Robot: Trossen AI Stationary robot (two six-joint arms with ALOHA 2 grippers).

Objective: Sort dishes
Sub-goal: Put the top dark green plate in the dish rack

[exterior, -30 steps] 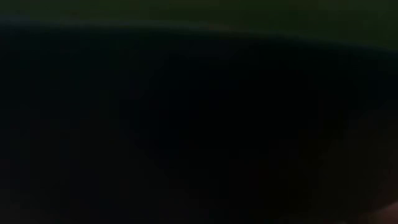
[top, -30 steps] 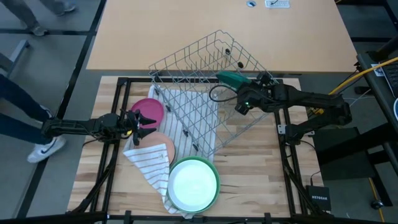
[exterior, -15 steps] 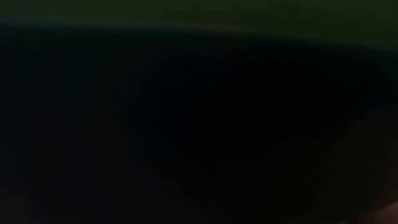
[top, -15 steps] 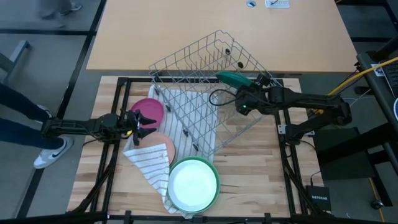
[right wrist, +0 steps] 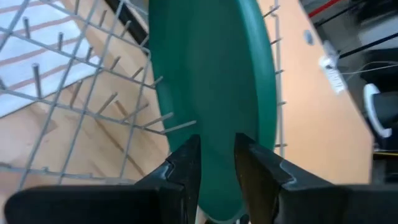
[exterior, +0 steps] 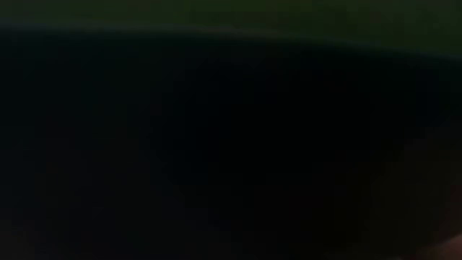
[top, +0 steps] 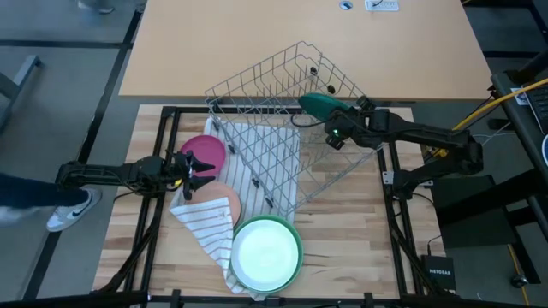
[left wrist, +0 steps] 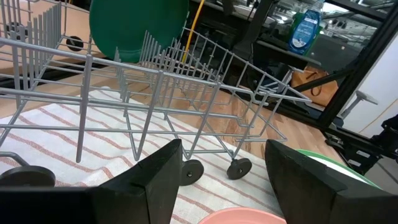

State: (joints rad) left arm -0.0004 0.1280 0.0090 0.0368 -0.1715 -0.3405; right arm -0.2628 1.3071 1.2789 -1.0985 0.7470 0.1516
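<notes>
My right gripper point(top: 332, 115) is shut on a dark green plate point(top: 318, 104) over the far right part of the wire rack point(top: 274, 103); the plate point(left wrist: 137, 28) also shows in the left wrist view. A magenta plate point(top: 205, 150) and a peach-pink plate point(top: 221, 201) lie on the striped cloth point(top: 257, 162) at the left. A light green bowl with a white inside point(top: 265, 252) sits near the front edge. My left gripper point(top: 201, 167) is open and level, beside the magenta and peach-pink plates, touching nothing. The low view is dark. My right gripper pinches the dark green plate's rim point(right wrist: 217, 168) between its two fingers point(right wrist: 186, 171), one on each face. The fingers come from the table's right, slanting down. The plate stands on edge above the rack's tines; whether it touches them I cannot tell.
The wire rack lies askew across the table's far middle, its small wheels point(left wrist: 239, 168) on the cloth. A second, light wooden table point(top: 300, 34) lies beyond the far edge. A person's shoe point(top: 68, 210) shows on the floor at the left.
My right gripper has swung a little toward the table's far edge with the dark green plate, which stays on edge over the rack.
</notes>
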